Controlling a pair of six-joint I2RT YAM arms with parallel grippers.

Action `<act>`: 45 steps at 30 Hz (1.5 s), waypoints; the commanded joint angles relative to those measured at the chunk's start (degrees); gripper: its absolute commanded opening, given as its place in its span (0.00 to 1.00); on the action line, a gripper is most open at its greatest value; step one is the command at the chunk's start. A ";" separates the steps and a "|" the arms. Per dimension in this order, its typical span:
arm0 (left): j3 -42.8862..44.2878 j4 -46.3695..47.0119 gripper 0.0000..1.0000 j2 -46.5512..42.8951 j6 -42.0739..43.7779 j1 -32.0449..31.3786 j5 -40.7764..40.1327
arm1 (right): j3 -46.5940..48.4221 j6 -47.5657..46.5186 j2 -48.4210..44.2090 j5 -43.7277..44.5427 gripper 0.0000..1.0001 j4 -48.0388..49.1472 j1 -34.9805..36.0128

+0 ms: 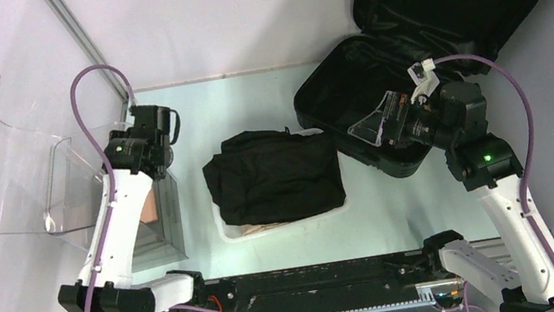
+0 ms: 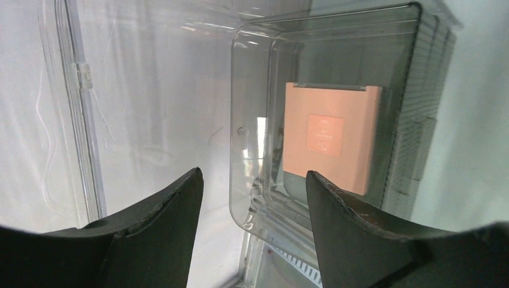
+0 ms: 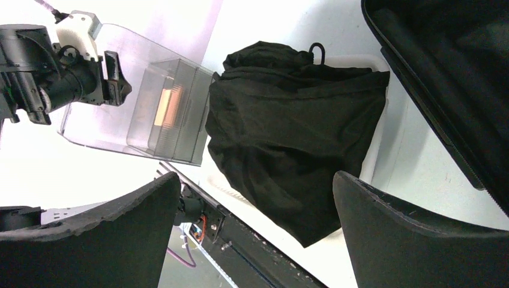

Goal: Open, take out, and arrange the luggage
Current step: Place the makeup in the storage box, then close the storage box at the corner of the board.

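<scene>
The luggage (image 1: 421, 35), a large black hard-shell suitcase, lies open at the back right with its lid raised; the black lining shows and it looks empty. Its edge shows in the right wrist view (image 3: 444, 72). My right gripper (image 1: 373, 129) hovers open and empty over the suitcase's near left edge; its jaws (image 3: 258, 180) stand wide apart. A black folded garment (image 1: 272, 173) lies on a white basket (image 1: 284, 228) at mid-table, also in the right wrist view (image 3: 294, 132). My left gripper (image 1: 158, 167) is open and empty above a clear bin (image 2: 324, 36).
The clear bin (image 1: 162, 214) at the left holds a peach-coloured flat box (image 2: 330, 138). A curved clear plastic piece (image 1: 12, 179) stands at the far left. A black rail (image 1: 317, 278) runs along the near edge between the arm bases.
</scene>
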 commanded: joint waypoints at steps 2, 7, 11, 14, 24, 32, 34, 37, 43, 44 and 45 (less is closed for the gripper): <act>14.74 -2.14 0.70 -0.81 -2.98 -1.57 9.82 | 2.16 2.57 -0.97 0.42 1.00 1.57 0.23; 31.59 0.50 0.71 -1.45 -5.73 -3.78 15.96 | 4.40 0.90 -0.62 2.86 1.00 -0.53 0.22; 36.61 7.15 0.84 -4.01 -5.34 -3.78 14.23 | 5.27 2.14 0.28 2.62 1.00 -1.60 0.75; 40.58 10.49 0.89 -4.21 -2.93 -3.73 8.10 | 5.25 1.94 -0.04 3.91 1.00 -2.91 2.17; 39.05 28.75 1.00 -5.66 14.95 -3.72 -11.63 | 6.58 2.60 0.29 6.73 1.00 -6.75 3.72; 35.27 35.82 1.00 -8.74 24.20 -2.85 -13.47 | 6.61 4.29 1.87 11.35 1.00 -6.99 9.12; 35.11 34.55 1.00 -9.24 22.86 -1.32 -12.24 | 6.61 4.91 2.30 11.58 1.00 -6.39 9.95; 34.09 32.60 1.00 -9.98 18.85 1.46 -7.05 | 6.67 5.80 2.50 11.79 1.00 -5.57 10.87; 37.48 25.20 1.00 -7.47 14.33 8.14 -1.95 | 6.80 5.83 2.21 12.39 1.00 -5.80 11.49; 37.16 25.31 1.00 -7.64 13.85 9.20 -1.14 | 6.88 5.75 2.18 12.43 1.00 -6.02 11.50; 35.93 25.81 1.00 -7.99 13.08 11.75 0.73 | 6.91 5.64 2.12 12.43 1.00 -6.11 11.50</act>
